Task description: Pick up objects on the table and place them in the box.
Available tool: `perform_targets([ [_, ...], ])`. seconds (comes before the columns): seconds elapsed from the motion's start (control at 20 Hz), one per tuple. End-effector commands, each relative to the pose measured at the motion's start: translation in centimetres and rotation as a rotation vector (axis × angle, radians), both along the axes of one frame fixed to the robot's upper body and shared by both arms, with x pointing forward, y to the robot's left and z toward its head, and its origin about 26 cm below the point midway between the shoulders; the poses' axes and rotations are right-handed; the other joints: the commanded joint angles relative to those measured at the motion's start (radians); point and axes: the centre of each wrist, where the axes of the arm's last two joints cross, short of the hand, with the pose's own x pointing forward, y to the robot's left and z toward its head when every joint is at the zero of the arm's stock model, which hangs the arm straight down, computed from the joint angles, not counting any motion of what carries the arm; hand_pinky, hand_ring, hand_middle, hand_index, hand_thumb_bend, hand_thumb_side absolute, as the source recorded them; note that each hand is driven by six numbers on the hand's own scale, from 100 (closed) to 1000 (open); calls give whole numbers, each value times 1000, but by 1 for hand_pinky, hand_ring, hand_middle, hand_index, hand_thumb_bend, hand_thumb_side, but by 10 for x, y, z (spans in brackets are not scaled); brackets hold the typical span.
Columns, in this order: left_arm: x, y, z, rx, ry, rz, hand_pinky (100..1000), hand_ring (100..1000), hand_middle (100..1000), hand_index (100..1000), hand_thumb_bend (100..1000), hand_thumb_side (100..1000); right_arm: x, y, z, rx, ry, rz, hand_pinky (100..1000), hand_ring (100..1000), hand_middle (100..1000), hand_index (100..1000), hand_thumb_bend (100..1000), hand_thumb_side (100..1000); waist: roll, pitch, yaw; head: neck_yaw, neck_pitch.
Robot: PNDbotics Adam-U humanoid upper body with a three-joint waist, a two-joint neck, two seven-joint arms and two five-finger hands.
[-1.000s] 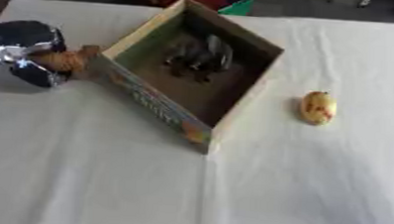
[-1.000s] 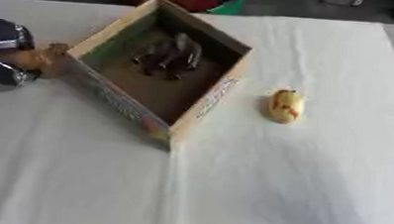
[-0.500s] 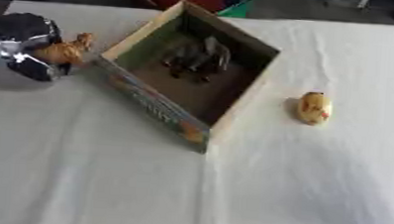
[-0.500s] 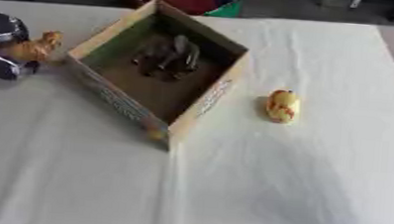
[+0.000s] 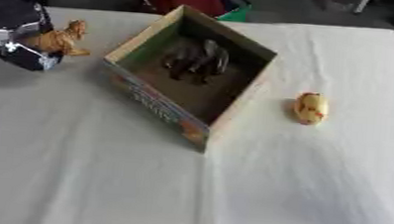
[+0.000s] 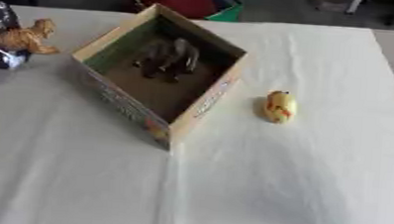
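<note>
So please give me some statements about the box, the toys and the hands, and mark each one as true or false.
1. The left hand holds an orange-brown toy animal. True.
2. The box is empty. False: a dark toy figure lies inside it.
3. The yellow toy lies on the table to the right of the box, apart from it. True.
4. The right hand is reaching for the yellow toy. False: no right hand shows in either view.
5. The orange-brown toy animal is already inside the box. False: it is left of the box, outside it.
</note>
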Motion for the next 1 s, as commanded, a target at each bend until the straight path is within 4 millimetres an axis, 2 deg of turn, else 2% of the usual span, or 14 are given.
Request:
perform_targets([
  [0.05, -11, -7, 35, 31, -67, -18, 256, 324, 165, 175, 100, 336, -3, -3, 10, -25, -25, 2, 699, 1000, 565, 818, 100, 949, 4, -26, -1, -4, 6],
  [0.6, -8, -78, 60, -59, -67, -260, 265, 324, 158, 174, 100, 343, -1, 0, 12, -25, -27, 20, 697, 1000, 564, 818, 100, 951, 16, -24, -23, 12, -8],
  [1.0, 2, -126, 55, -118, -61, -368, 272, 328, 159, 176, 100, 341, 3, 7, 18, -32, -40, 63, 697, 1000, 565, 818, 100, 954, 20, -8, -56, 26, -27],
])
